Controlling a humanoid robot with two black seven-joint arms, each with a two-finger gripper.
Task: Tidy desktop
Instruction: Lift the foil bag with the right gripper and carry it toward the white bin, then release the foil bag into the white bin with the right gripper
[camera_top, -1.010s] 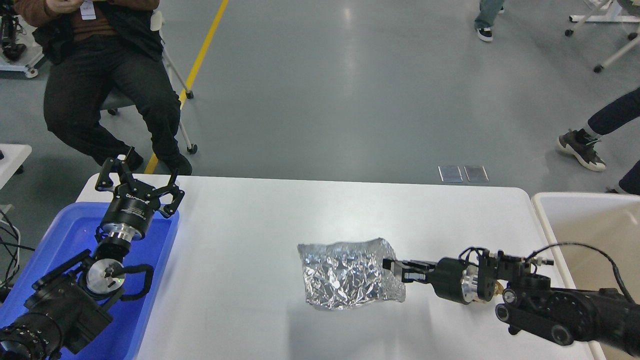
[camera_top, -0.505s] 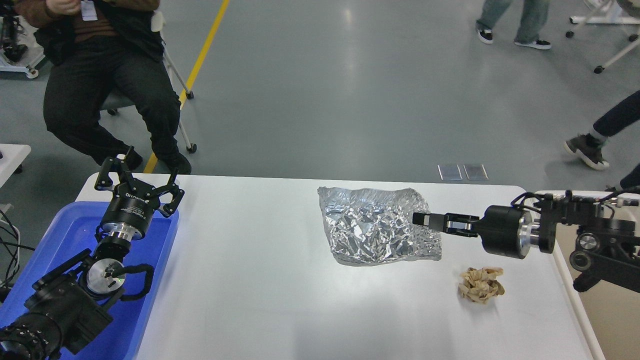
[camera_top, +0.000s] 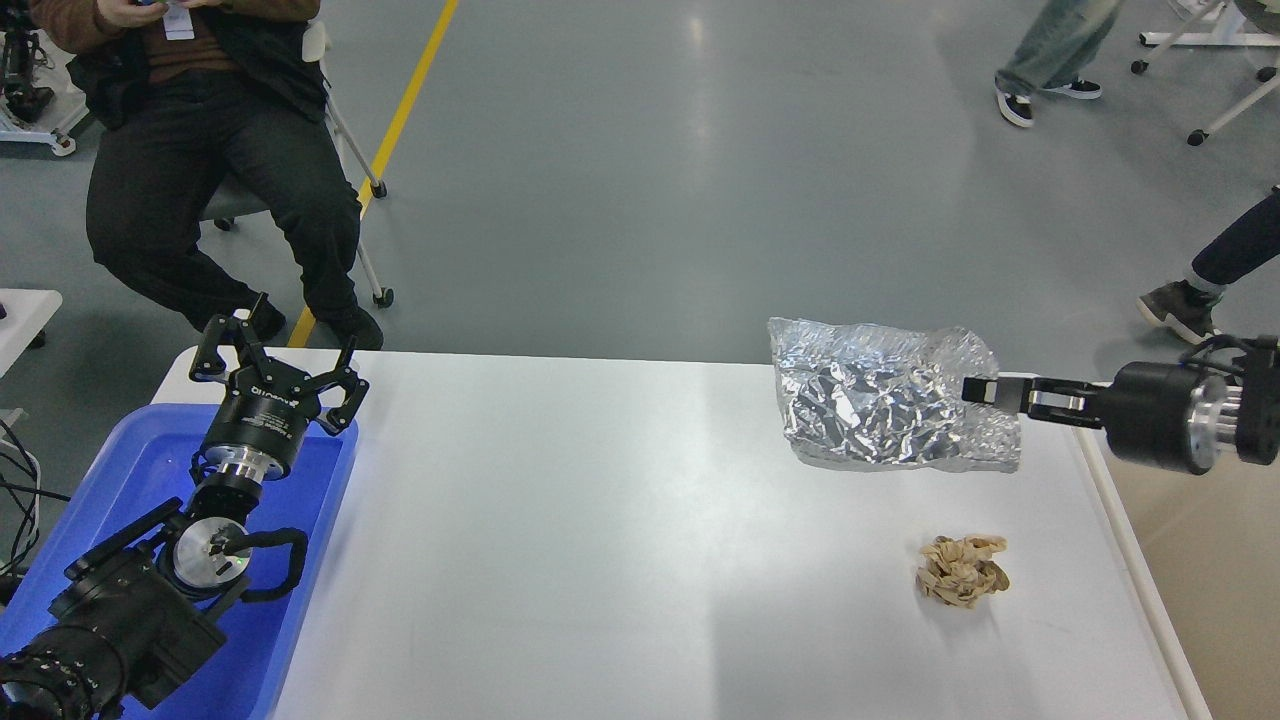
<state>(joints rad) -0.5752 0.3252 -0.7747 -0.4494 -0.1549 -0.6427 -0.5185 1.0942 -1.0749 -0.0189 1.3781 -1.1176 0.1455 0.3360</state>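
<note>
The white desktop (camera_top: 600, 560) fills the lower middle of the head view. My right gripper (camera_top: 978, 390) is shut on the right edge of a crumpled silver foil bag (camera_top: 880, 410) and holds it in the air above the desktop's far right corner. A crumpled brown paper ball (camera_top: 962, 571) lies on the desktop at the right, below the bag. My left gripper (camera_top: 275, 358) is open and empty, held above the far end of the blue tray (camera_top: 300, 600) at the left.
A beige bin (camera_top: 1200, 560) stands just past the desktop's right edge. A seated person (camera_top: 200, 150) is behind the far left corner. Other people's legs show on the floor at the far right.
My right gripper has carried the foil bag up and to the right, from the desktop's middle towards its far right corner. The brown paper ball came into sight. The left arm has not moved.
</note>
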